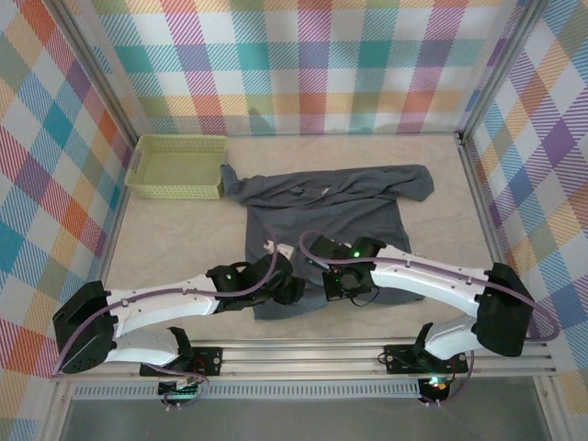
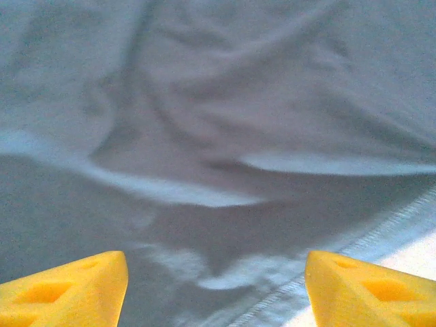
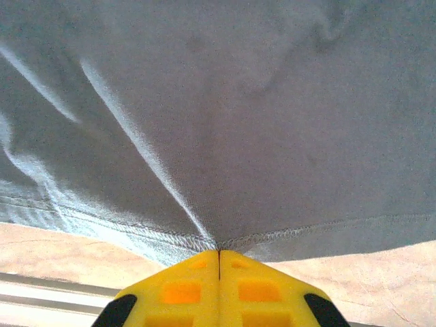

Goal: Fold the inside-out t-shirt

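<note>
The slate blue-grey inside-out t-shirt (image 1: 326, 202) lies spread on the table, sleeves toward the far side, hem toward the arms. My right gripper (image 1: 342, 287) sits at the near hem; in the right wrist view its yellow fingers (image 3: 219, 262) are pressed together on the stitched hem of the t-shirt (image 3: 225, 136), which rises in a taut ridge from the pinch. My left gripper (image 1: 287, 292) hovers over the hem's near left part. The left wrist view has its two yellow fingertips (image 2: 75, 286) far apart, with wrinkled cloth of the t-shirt (image 2: 218, 136) beneath and nothing held.
A pale yellow-green mesh basket (image 1: 178, 166) stands at the far left, touching one sleeve. Plaid walls enclose the table on three sides. A metal rail (image 1: 303, 354) runs along the near edge. Bare tabletop (image 1: 175, 243) lies left of the shirt.
</note>
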### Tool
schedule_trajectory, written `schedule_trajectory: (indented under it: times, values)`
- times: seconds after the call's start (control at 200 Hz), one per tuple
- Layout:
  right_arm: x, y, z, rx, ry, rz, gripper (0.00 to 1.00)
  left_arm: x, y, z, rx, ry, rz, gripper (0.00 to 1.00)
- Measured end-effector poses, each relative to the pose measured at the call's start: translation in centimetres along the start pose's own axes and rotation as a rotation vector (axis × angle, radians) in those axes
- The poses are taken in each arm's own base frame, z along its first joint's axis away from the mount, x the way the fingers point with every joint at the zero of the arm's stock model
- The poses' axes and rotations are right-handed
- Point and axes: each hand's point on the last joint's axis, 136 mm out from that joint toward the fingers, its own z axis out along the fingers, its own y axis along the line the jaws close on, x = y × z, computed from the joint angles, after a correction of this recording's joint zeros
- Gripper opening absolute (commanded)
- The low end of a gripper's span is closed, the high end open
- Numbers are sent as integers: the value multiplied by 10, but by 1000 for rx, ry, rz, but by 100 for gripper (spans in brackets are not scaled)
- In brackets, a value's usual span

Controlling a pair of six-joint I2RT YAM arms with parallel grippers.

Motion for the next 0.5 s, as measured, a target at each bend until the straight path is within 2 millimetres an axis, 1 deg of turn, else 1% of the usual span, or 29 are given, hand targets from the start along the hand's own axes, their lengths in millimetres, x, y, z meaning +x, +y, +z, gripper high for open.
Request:
schedule_trajectory:
  times: [0.13,0.235,0.34,0.41,0.5]
  values:
    - [-10,-3,-11,-62,-20,52,0,-2,-34,1,78,-33,95,72]
    - [-16,-2,-16,-96,-34,76,0,-1,-52,10,97,-33,150,76]
    - [-18,2,-18,-119,-36,75,0,-1,-61,22,87,-26,182,78]
    - [-20,4,-21,-137,-45,77,0,-4,-63,30,70,-31,188,81]
    - [-22,5,-28,-166,-63,81,0,-9,-61,37,33,-47,188,82]
